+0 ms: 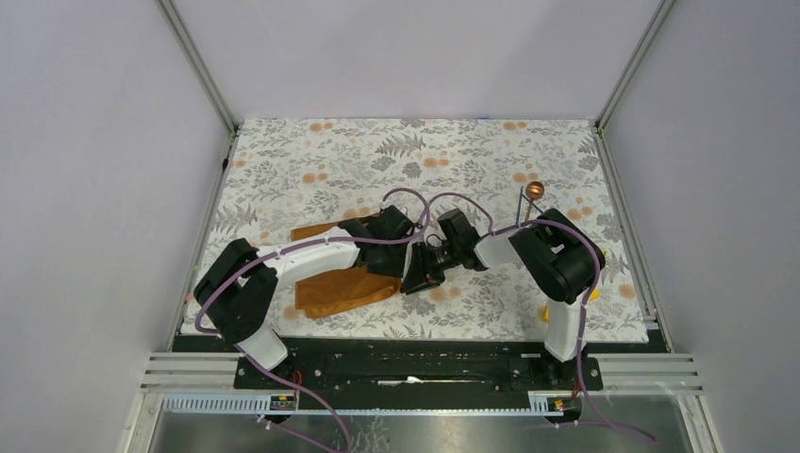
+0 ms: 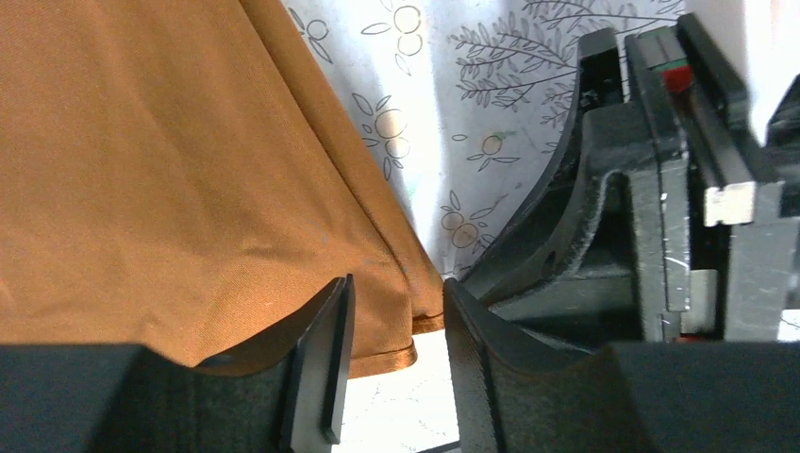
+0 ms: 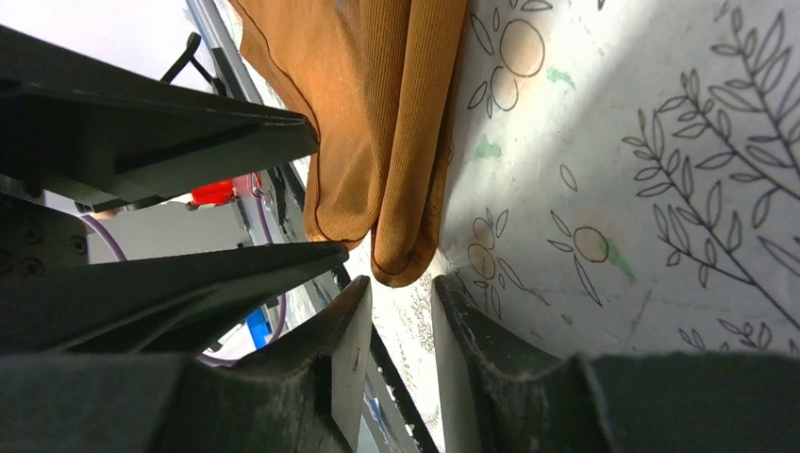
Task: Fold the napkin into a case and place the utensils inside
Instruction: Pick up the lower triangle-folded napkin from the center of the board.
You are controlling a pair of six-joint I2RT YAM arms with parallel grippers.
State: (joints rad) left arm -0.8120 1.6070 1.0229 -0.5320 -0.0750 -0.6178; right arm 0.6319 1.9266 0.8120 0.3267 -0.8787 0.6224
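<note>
The napkin point(image 1: 341, 289) is an orange-brown cloth lying folded and bunched on the floral tablecloth, with a narrow strip point(image 1: 316, 229) showing behind the left arm. My left gripper point(image 1: 385, 257) hangs over its right end. In the left wrist view the napkin point(image 2: 170, 179) fills the left side. Its hemmed corner lies just past the open left gripper point(image 2: 396, 288), not pinched. The right gripper point(image 1: 417, 276) faces it closely. In the right wrist view a folded napkin tip point(image 3: 401, 189) hangs just beyond the open right gripper point(image 3: 401, 288). A utensil with a copper bowl point(image 1: 535, 190) lies at the back right.
The two wrists nearly touch: the right gripper body point(image 2: 651, 189) crowds the left wrist view, and the left gripper body point(image 3: 151, 151) crowds the right wrist view. Small yellow blocks point(image 1: 545, 311) sit by the right arm's base. Metal frame posts point(image 1: 203, 66) edge the table.
</note>
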